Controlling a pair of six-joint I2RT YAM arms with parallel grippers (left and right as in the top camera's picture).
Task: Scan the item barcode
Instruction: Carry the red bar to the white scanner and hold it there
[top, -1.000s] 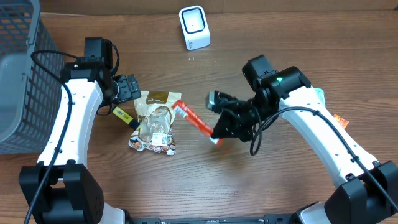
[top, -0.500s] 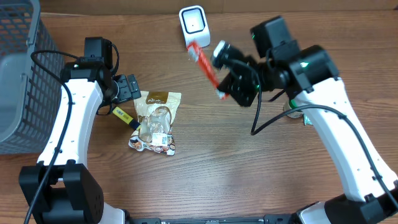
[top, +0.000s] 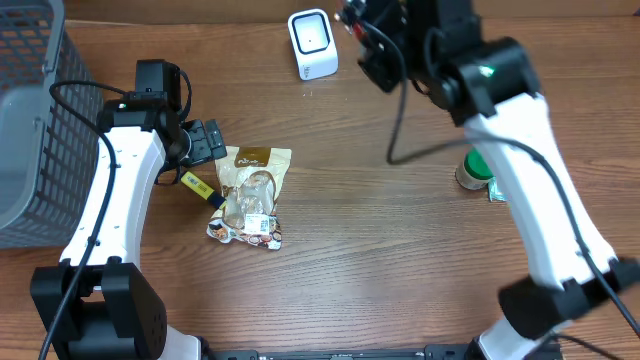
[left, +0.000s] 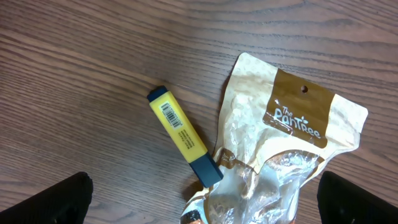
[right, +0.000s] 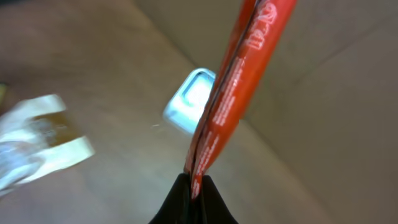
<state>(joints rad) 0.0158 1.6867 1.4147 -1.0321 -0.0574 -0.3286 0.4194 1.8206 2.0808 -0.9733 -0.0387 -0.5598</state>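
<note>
Grips the red packet (right: 239, 81) by its lower end in the right pincer (right: 193, 186), jaws clenched flat on the crimped edge. Holds it clear of the counter (top: 360, 250), up near the far side. Runs long and narrow, straight out from the jaws, upward and to the right in the wrist view. Crosses there in front of the white scanner (top: 312, 43), which puts that device beyond the packet and just off its side, close but apart. Seen from overhead, sits just to the left of the right pincer; hardly shows the packet itself, hidden under the right arm (top: 510, 120). Cannot tell which face carries the barcode, nor whether it is turned to the scanner's window. Probably calls for a small swing left and a turn of the wrist to bring the long side across the window. Falls to the right arm, clearly the nearer of the 2. Leaves the left pincer (top: 205, 142) spread wide and holding nothing, hanging above the yellow highlighter (left: 180, 134) and the snack pouch (left: 280, 149), well apart from the scanner.
</note>
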